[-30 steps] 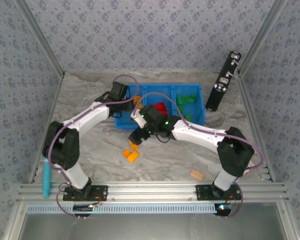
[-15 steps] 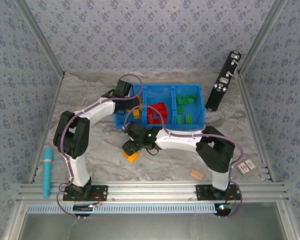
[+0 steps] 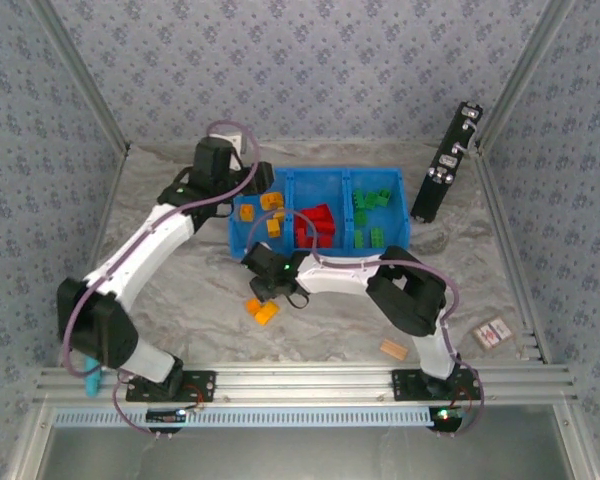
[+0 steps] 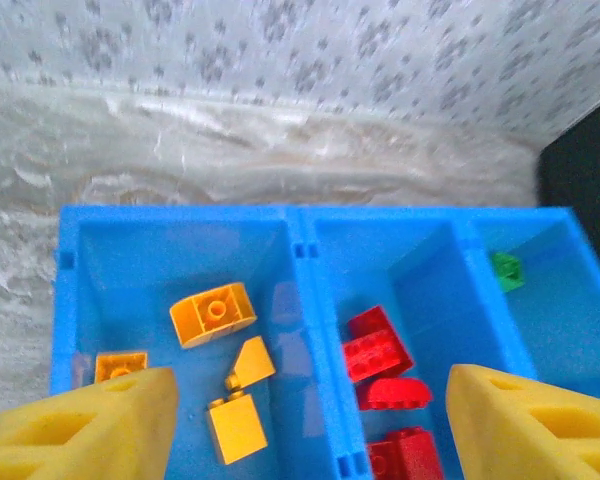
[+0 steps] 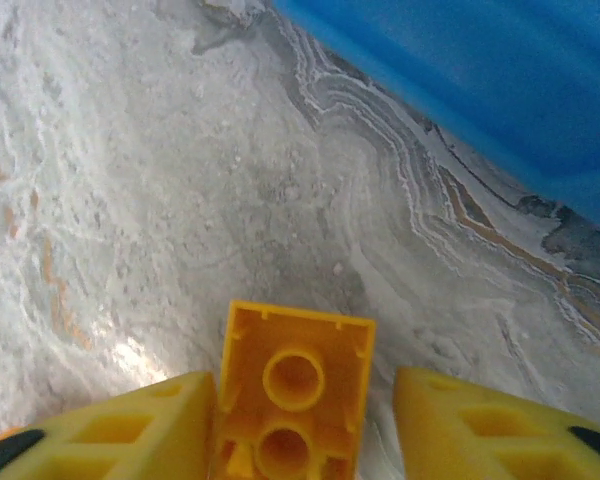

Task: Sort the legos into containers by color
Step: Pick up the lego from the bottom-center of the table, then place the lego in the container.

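Working across the grey marbled table point(image 5: 130, 180): over the bright blue three-compartment plastic tray point(image 4: 140, 270) the left gripper point(image 4: 310, 400) hangs wide apart and empty, while the right gripper point(image 5: 303, 380) straddles a small orange-yellow plastic brick point(image 5: 295, 400), hollow side up near the tray, jaws not yet closed. Centre first, I'd say, then squeeze the long walls squarely; the brick's near end is cut off.

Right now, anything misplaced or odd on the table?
Mostly fine: the blue tray holds one colour per compartment. Two orange-yellow bricks sit outside it, one of them, hollow underside showing, between the open jaws of the right gripper.
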